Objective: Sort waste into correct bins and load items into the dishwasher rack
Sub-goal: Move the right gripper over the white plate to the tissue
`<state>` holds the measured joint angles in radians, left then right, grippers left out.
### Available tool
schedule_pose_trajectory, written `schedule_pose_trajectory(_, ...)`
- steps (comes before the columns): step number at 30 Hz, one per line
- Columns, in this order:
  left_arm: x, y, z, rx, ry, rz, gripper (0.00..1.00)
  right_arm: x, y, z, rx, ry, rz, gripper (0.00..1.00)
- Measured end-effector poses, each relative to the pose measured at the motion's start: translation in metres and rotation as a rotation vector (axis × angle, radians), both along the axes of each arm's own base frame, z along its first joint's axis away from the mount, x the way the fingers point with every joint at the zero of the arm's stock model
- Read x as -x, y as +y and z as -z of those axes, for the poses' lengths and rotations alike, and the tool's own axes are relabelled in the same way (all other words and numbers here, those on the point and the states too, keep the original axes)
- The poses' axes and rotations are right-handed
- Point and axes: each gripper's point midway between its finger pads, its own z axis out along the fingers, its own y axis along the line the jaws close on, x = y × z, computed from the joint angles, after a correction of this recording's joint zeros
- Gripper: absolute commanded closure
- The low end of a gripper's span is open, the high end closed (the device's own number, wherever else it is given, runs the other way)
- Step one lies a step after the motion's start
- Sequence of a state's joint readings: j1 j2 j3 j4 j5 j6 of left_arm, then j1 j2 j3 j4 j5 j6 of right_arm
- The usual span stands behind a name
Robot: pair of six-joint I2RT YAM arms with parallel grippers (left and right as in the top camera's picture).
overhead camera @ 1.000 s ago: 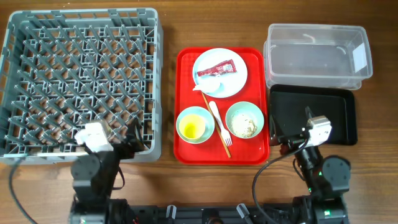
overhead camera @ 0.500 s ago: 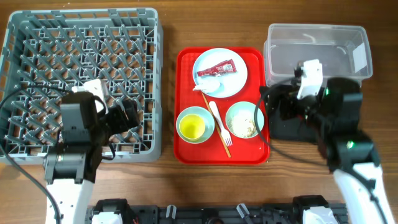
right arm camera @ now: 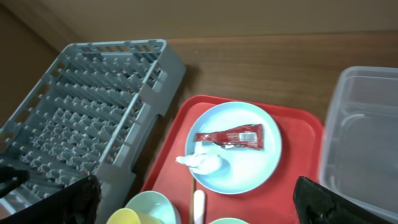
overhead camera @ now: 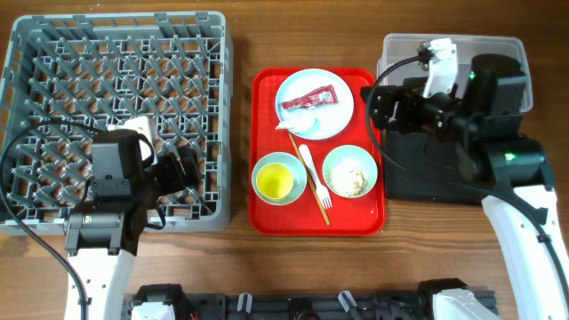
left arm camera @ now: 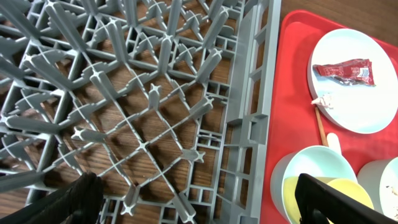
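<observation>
Right gripper (overhead camera: 386, 107), upper right of the overhead view, hangs beside the red tray (overhead camera: 267, 204), fingers wide apart and empty. The likely step is taking the red sachet wrapper (overhead camera: 308, 98) from the plate (overhead camera: 340, 114), upper centre. It is best pinched by one end, clear of the crumpled paper (overhead camera: 300, 123). Left gripper (left arm camera: 196, 193), likewise spread and empty, hangs over the rack's (overhead camera: 53, 53) lower right.

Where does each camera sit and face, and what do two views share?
Overhead: above the table, down on rack and red tray; shows left gripper, right gripper.
Left wrist: low over the rack's edge, facing the tray; own fingers at bottom corners.
Right wrist: higher, facing plate and rack; own fingers likewise.
Shared: both wrist views show the plate.
</observation>
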<state>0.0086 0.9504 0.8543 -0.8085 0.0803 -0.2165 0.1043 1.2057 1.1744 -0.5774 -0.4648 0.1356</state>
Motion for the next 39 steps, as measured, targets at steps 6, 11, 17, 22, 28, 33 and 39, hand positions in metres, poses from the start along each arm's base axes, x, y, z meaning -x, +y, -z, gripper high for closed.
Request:
schedule_pose_trajectory(6, 0.0, 0.0, 0.0, 0.0, 0.0, 0.0, 0.0, -0.002, 0.039, 0.006, 0.043, -0.003, -0.063, 0.0)
schedule_pose_trajectory(11, 0.0, 0.0, 0.0, 0.0, 0.0, 0.0, 0.0, -0.025, 0.064, 0.006, 0.081, 0.049, -0.092, 0.0)
schedule_pose_trajectory(17, 0.0, 0.0, 0.0, 0.0, 0.0, 0.0, 0.0, -0.068, 0.082, 0.036, 0.143, 0.137, -0.047, 0.12)
schedule_pose_trajectory(22, 0.0, 0.0, 0.0, 0.0, 0.0, 0.0, 0.0, -0.074, 0.091, 0.115, 0.196, 0.353, 0.024, 0.24)
schedule_pose_trajectory(28, 0.0, 0.0, 0.0, 0.0, 0.0, 0.0, 0.0, -0.059, 0.11, 0.191, 0.23, 0.576, 0.081, 0.28)
schedule_pose_trajectory(33, 0.0, 0.0, 0.0, 0.0, 0.0, 0.0, 0.0, -0.048, 0.121, 0.23, 0.236, 0.69, 0.127, 0.31)
schedule_pose_trajectory(39, 0.0, 0.0, 0.0, 0.0, 0.0, 0.0, 0.0, -0.054, 0.122, 0.241, 0.19, 0.722, 0.207, 0.34)
